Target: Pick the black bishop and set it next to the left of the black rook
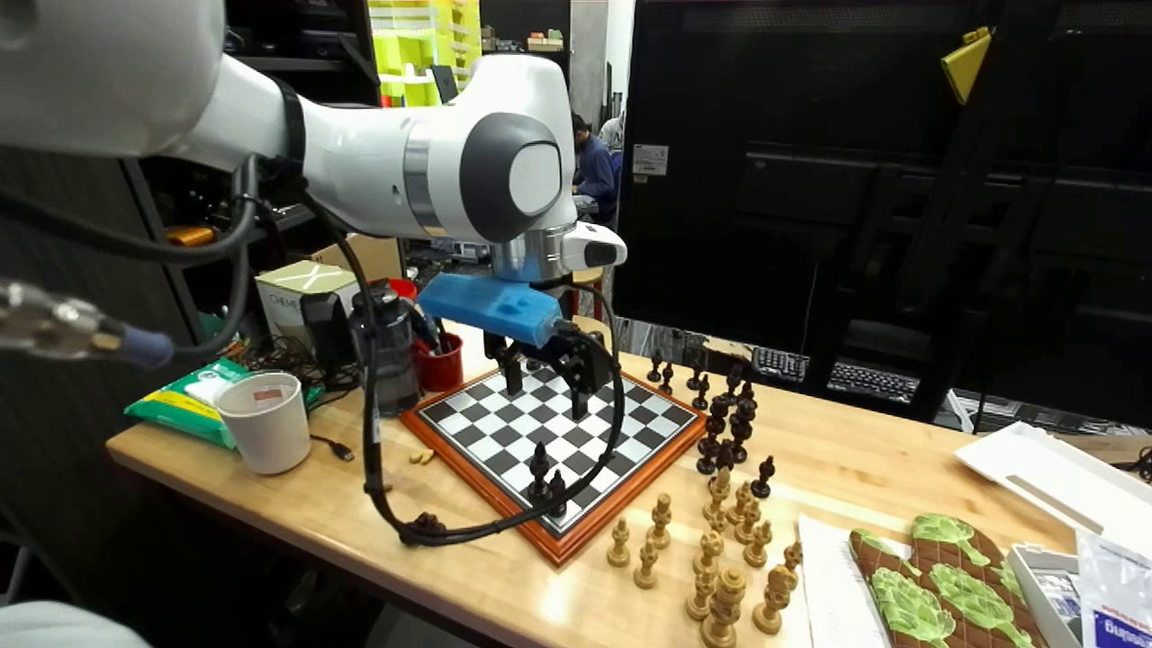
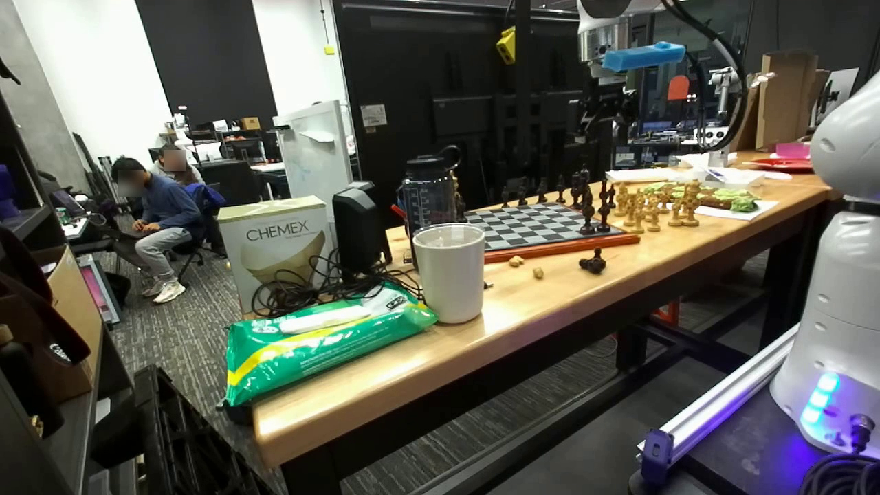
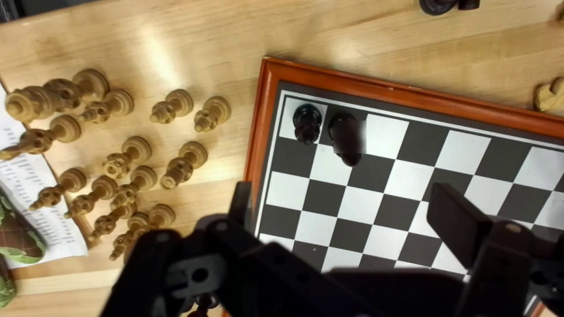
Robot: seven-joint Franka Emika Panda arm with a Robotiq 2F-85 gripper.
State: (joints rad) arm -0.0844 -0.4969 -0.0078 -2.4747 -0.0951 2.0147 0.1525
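A taller black piece with a pointed top (image 3: 348, 140), apparently the black bishop, stands upright on the chessboard (image 3: 352, 80). Beside it, on the corner square, is a shorter black piece (image 3: 307, 124), apparently the black rook; I cannot be sure of either kind from these views. The same pair shows in an exterior view as the tall piece (image 1: 538, 466) and the short piece (image 1: 557, 490). Above the middle of the board hangs my gripper (image 1: 546, 396), apart from both pieces. In the wrist view the gripper (image 3: 341, 204) is wide open with nothing between its fingers.
Several tan pieces (image 1: 711, 549) crowd the table beside the board's corner. Several black pieces (image 1: 720, 423) line its far side. One black piece (image 2: 592, 261) lies tipped over near the table's front edge. A white cup (image 1: 264, 421) and a bottle (image 1: 393, 355) stand to one side of the board.
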